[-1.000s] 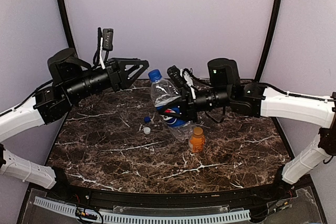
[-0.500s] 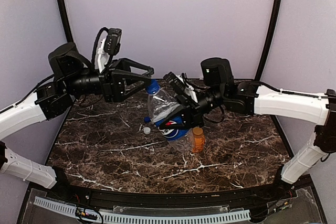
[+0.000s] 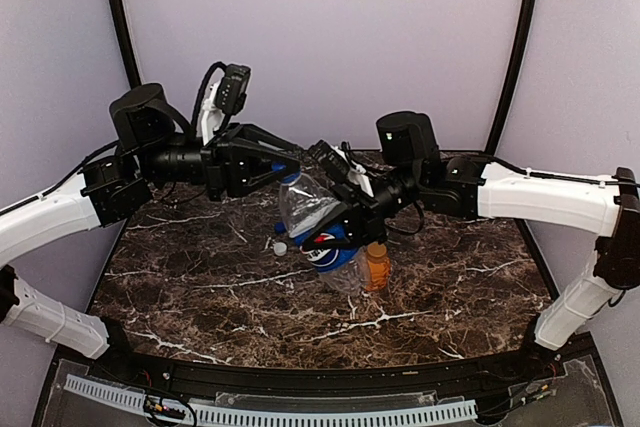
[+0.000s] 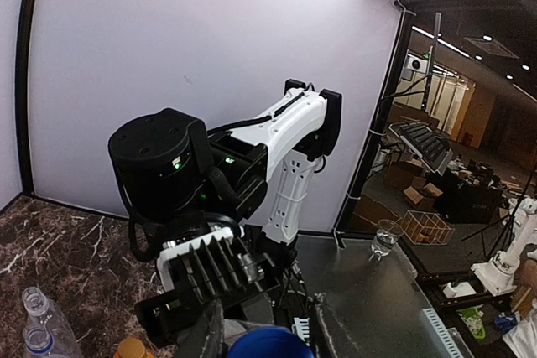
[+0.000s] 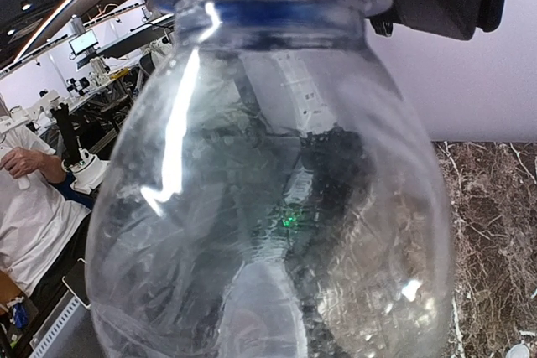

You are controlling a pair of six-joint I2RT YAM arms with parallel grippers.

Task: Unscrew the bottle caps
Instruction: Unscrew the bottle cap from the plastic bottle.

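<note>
The clear Pepsi bottle with a blue label hangs tilted above the table, its neck pointing up and left. My right gripper is shut on its body; the bottle fills the right wrist view and hides the fingers there. My left gripper is shut on its blue cap, one finger on each side. A short orange bottle with its cap on stands just below. A loose blue cap and a loose white cap lie on the marble.
An uncapped clear bottle shows at the lower left of the left wrist view. The dark marble table has a raised front rail.
My left gripper has moved right onto the bottle's blue cap and shut on it. The right arm has shifted and tilted the bottle slightly.
</note>
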